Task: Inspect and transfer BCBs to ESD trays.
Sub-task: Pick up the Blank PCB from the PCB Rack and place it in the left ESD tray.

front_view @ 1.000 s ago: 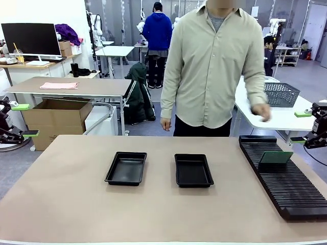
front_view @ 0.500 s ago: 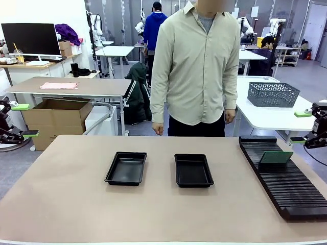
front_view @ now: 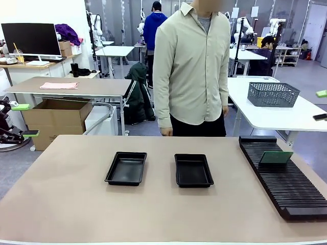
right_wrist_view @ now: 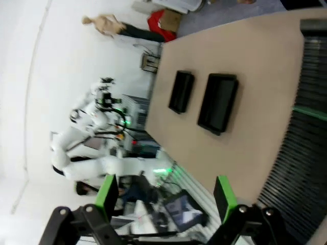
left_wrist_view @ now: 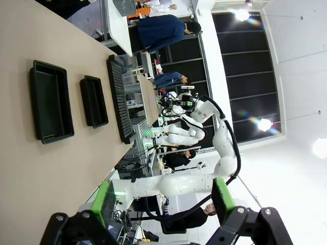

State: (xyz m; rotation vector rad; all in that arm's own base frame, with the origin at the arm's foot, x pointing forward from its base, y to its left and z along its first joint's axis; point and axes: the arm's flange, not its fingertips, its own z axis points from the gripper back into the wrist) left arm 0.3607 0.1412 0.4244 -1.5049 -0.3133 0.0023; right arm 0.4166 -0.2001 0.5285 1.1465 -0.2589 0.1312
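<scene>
Trays (front_view: 125,182) sit bare, well ahead of your left gripper (left_wrist_view: 163,199), likely awaiting boards. One BCB (front_view: 275,156) stands slotted in the rack (front_view: 291,194) ahead of your right gripper (right_wrist_view: 165,193) (both grippers spread wide, holding nothing).

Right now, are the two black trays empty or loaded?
Empty: the left tray and right tray show bare black floors; the one board stands in the rack.

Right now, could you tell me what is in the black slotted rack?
One green BCB stands in a slot near the far end of the rack; the other slots look bare. Its lower edge is hidden between the ribs.
</scene>
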